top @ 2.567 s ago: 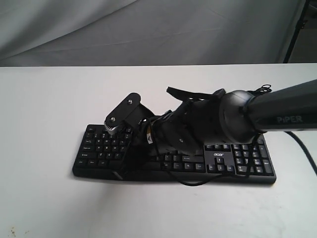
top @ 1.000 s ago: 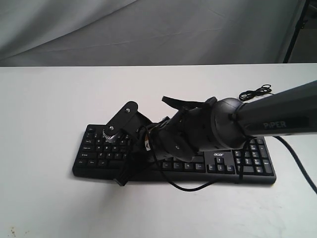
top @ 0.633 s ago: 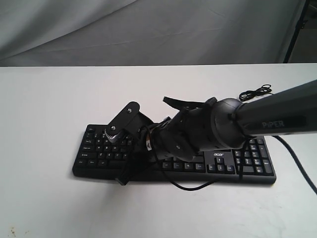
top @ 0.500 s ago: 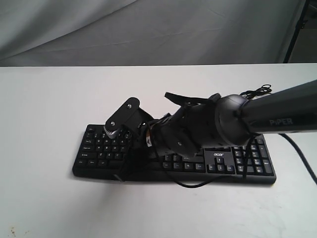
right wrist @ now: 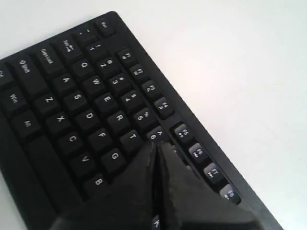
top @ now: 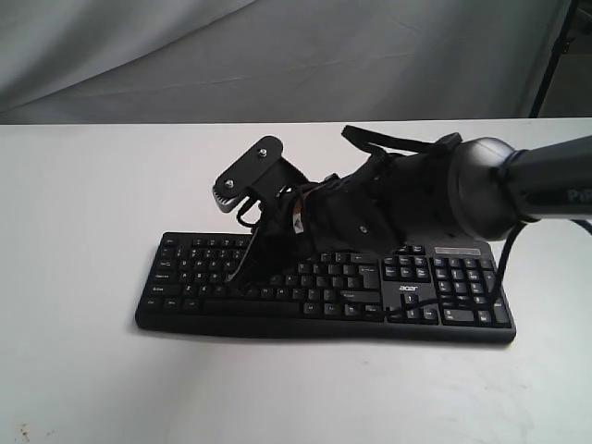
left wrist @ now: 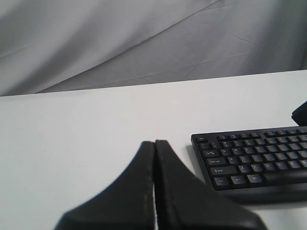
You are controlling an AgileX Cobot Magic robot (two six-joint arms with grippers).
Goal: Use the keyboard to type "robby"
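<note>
Black on white, the keyboard [top: 351,296] lay flat on the table [top: 83,231], its long side across the exterior view and its number pad towards my right arm's side. Half a second before, the right gripper [top: 242,270] had been low over the front rows near the space bar. Now it had lifted and drawn back towards the upper letter rows, with the wrist raised well above the keys. In the right wrist view its fingers [right wrist: 139,177] were pressed together into one blunt point beside the 6 and T, the Y presumably hidden beneath them. I judged the bottom-row press done and the last letter next, though I could not tell whether the tip touched a key. The left gripper [left wrist: 154,146], also closed on nothing, hung over the table off the keyboard's left end.
</note>
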